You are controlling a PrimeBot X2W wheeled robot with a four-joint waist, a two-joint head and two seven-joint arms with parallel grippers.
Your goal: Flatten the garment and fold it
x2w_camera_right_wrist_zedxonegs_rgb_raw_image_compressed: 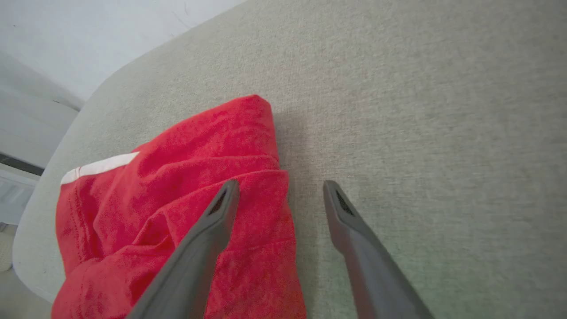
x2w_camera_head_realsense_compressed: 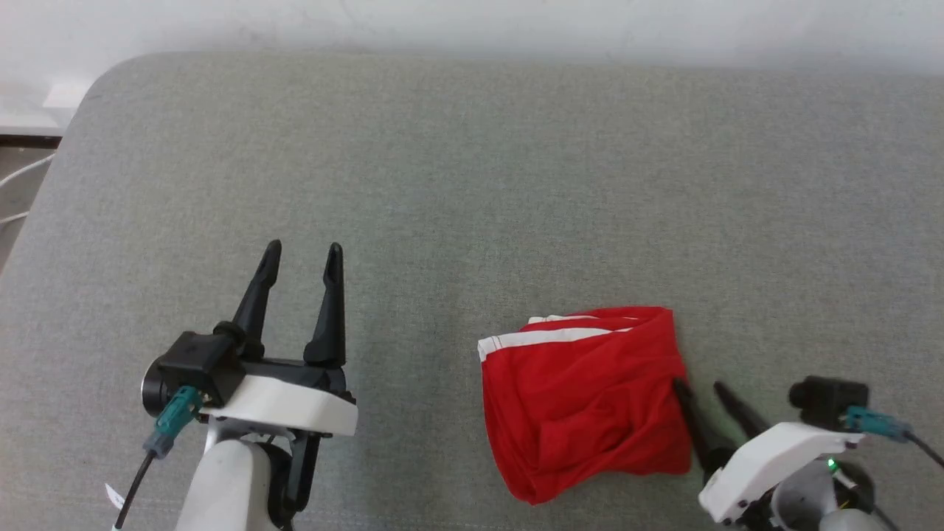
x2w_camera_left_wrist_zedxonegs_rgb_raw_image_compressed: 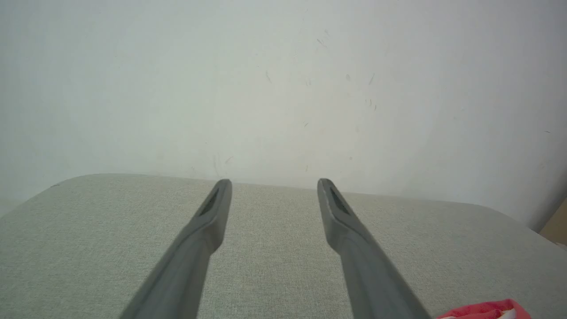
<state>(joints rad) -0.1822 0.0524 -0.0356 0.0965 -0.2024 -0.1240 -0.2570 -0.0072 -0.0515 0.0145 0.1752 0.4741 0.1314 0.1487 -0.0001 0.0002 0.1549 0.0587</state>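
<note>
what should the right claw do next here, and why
Probably move the right claw in and close it on the edge of the shorts: it stands open and holds nothing, one finger over their right edge, and they lie doubled over but still rumpled.

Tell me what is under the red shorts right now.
The red shorts lie bunched on the grey fabric surface, which shows all around them. Their own folded layers cover whatever sits beneath, so anything tucked under them cannot be seen.
</note>
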